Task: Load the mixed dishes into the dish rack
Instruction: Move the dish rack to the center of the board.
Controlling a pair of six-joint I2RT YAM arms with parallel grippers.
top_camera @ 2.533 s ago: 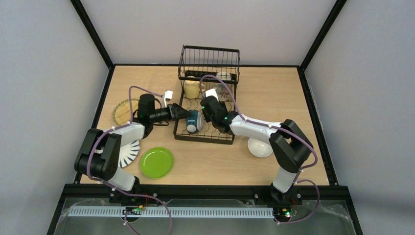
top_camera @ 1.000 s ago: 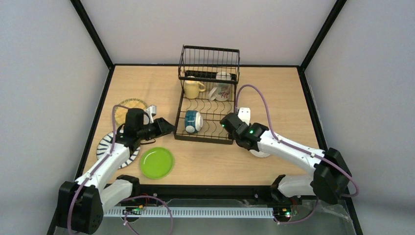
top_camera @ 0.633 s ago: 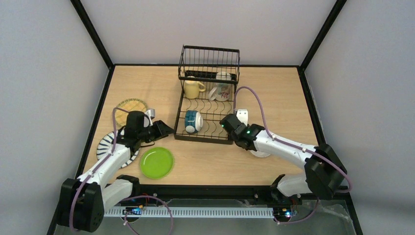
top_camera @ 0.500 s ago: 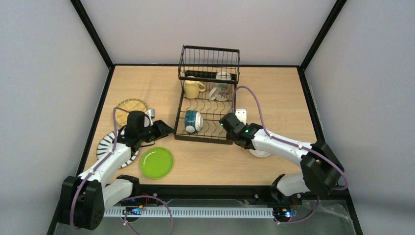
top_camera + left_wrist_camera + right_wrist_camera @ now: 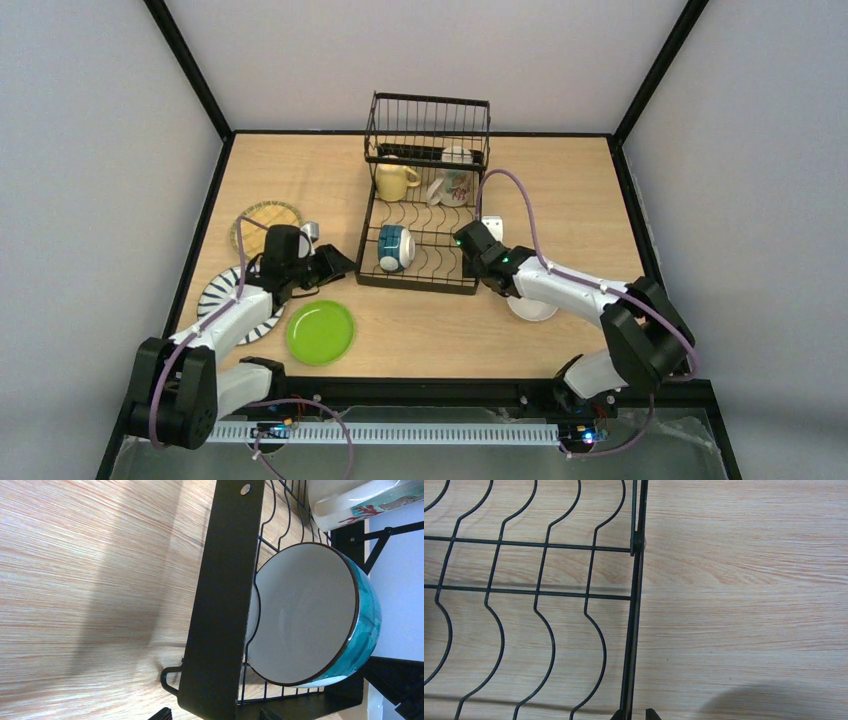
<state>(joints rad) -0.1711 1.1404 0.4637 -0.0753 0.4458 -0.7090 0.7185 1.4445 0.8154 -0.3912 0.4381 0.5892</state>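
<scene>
Left pincer (image 5: pixel 336 263), released, faces the bowl (image 5: pixel 395 247) standing in the rack (image 5: pixel 415 285). Right pincer (image 5: pixel 634 714) straddles the rack's rim facing the surface's (image 5: pixel 560 200) right edge, likely to steady it; grip cannot be told.

Bowl (image 5: pixel 396 247) in the dish rack (image 5: pixel 415 283) before a mug (image 5: pixel 393 182); plates (image 5: pixel 320 331) left, another bowl (image 5: pixel 530 309) right

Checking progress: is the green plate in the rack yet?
No, the green plate lies flat on the table, outside the dish rack.

I work on a light wood table (image 5: pixel 560 180), boxed by pale grey walls (image 5: pixel 420 50) and black frame bars (image 5: pixel 188 65)
</scene>
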